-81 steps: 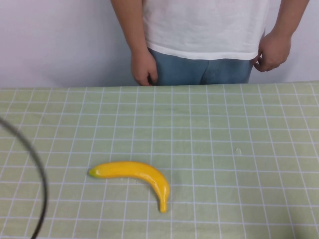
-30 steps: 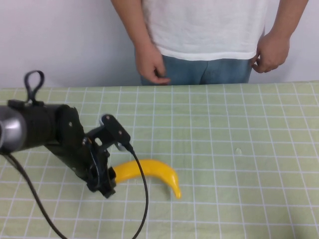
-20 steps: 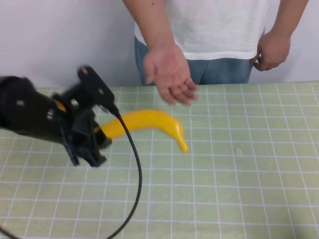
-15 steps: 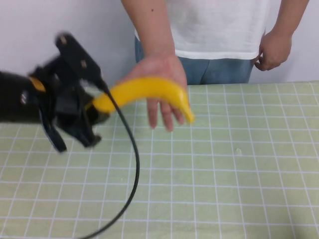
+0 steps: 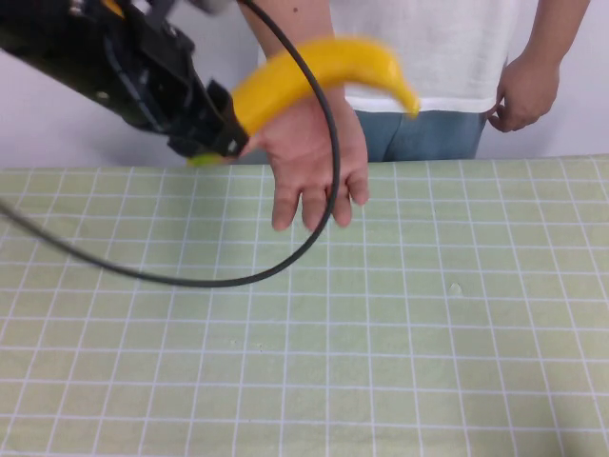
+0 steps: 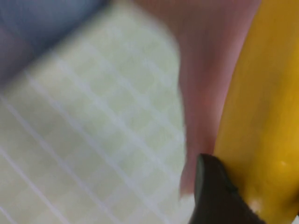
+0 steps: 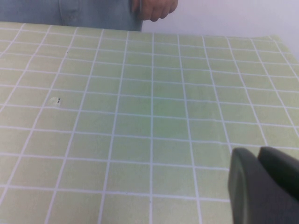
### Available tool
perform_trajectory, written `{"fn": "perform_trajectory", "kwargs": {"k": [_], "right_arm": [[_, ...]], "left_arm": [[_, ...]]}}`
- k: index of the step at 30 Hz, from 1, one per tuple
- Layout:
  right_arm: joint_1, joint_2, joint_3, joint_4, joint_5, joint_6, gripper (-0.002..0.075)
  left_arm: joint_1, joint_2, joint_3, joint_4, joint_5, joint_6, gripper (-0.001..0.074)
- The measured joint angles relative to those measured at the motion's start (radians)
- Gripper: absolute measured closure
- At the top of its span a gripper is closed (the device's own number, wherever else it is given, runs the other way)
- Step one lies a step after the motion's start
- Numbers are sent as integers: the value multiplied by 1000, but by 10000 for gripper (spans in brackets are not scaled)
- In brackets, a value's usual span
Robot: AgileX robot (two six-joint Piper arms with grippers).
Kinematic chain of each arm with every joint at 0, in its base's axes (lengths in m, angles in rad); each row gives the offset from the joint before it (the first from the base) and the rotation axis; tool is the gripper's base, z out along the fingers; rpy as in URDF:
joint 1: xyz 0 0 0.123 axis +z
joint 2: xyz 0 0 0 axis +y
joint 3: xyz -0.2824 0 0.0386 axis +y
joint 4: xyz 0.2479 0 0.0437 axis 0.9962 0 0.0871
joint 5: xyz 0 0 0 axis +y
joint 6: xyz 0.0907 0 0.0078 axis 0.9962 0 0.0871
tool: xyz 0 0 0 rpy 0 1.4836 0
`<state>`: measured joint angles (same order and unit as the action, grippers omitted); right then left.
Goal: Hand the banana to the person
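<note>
Left hand [image 5: 217, 133] gripping (glossy) banana [image 5: 314, 71]; right hand [image 7: 264, 186] low.

A green gridded tablecloth [image 5: 428, 362] below a white wall [image 5: 57, 124].

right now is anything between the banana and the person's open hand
Nothing visible. The left pincer holds the banana by its green end, raised right above the person's open hand, apparently not yet resting in it. The right pincer hangs low over the table, apart.
</note>
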<state>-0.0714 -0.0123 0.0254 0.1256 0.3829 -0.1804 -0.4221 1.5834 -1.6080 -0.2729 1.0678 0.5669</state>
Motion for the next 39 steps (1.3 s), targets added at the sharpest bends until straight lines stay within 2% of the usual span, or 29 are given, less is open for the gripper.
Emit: {"fn": "perform_trajectory", "kwargs": {"k": [4, 16, 18, 21, 23, 29, 32, 34, 37, 39], "right_arm": [[0, 0, 0, 0, 0, 0, 733], [0, 0, 0, 0, 0, 0, 733], [0, 0, 0, 0, 0, 0, 733], [0, 0, 0, 0, 0, 0, 733], [0, 0, 0, 0, 0, 0, 733], [0, 0, 0, 0, 0, 0, 733], [0, 0, 0, 0, 0, 0, 733], [0, 0, 0, 0, 0, 0, 733], [0, 0, 0, 0, 0, 0, 733], [0, 0, 0, 0, 0, 0, 733]], "left_arm": [[0, 124, -71, 44, 136, -65, 452], [-42, 214, -80, 100, 161, -65, 453], [-48, 214, -80, 103, 162, -77, 395], [-49, 210, -80, 103, 164, -118, 227], [-49, 191, -80, 113, 164, -134, 167], [-49, 43, -80, 214, 170, -197, 125], [-49, -70, -74, 250, 173, -246, 175], [-49, -146, -47, 254, 176, -250, 286], [-49, -269, 26, 266, 177, -250, 552], [-49, -356, 103, 285, 182, -255, 654]]}}
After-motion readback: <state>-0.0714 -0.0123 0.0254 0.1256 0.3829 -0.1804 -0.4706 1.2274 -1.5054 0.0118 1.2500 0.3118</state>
